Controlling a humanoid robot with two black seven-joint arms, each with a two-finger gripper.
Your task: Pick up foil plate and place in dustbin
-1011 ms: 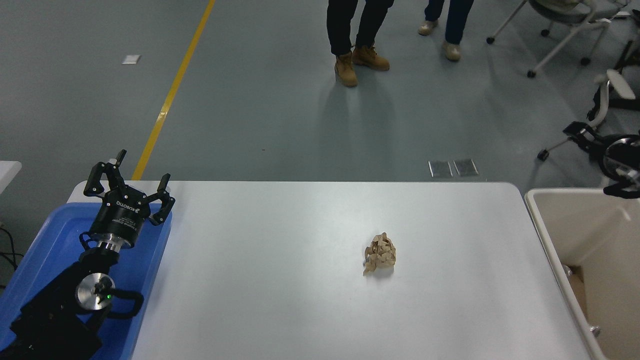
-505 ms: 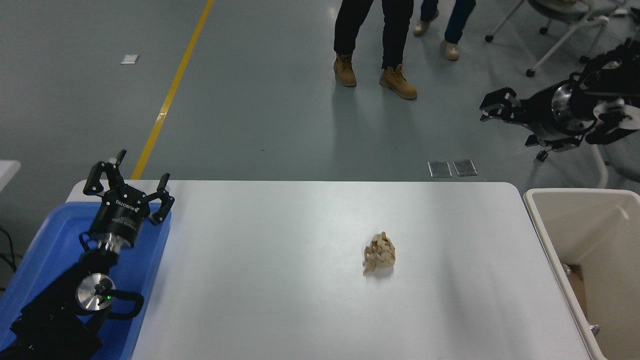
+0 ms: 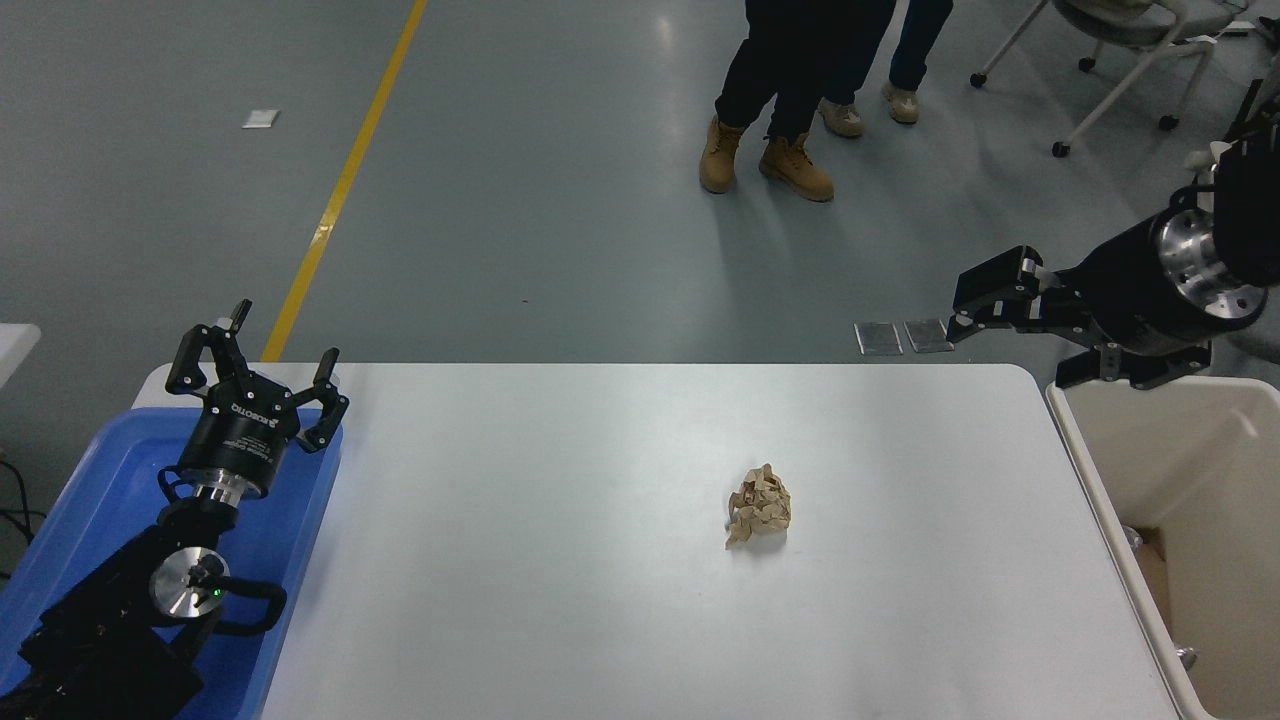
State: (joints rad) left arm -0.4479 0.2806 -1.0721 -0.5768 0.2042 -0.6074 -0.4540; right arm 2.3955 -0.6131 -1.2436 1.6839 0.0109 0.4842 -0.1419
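The foil plate does not show on the table or in either gripper. The beige dustbin point(image 3: 1185, 455) stands against the table's right edge; inside it, low down, only a brown patch and small shiny bits show. My right gripper point(image 3: 1010, 350) comes in from the right edge, above the bin's far left corner and the table's far right corner. It points left, open and empty. My left gripper point(image 3: 272, 345) is parked at the lower left over a blue tray point(image 3: 105, 470), open and empty.
A small crumpled brown paper wad point(image 3: 759, 505) lies on the white table point(image 3: 560, 560), right of centre. Two people's legs point(image 3: 790, 90) stand on the floor beyond the far side. Office chairs point(image 3: 1120, 60) are at the top right.
My right arm has come into view from the right and moved up and left to the bin's far corner. The people beyond the table have stepped to the right. The left arm has not moved.
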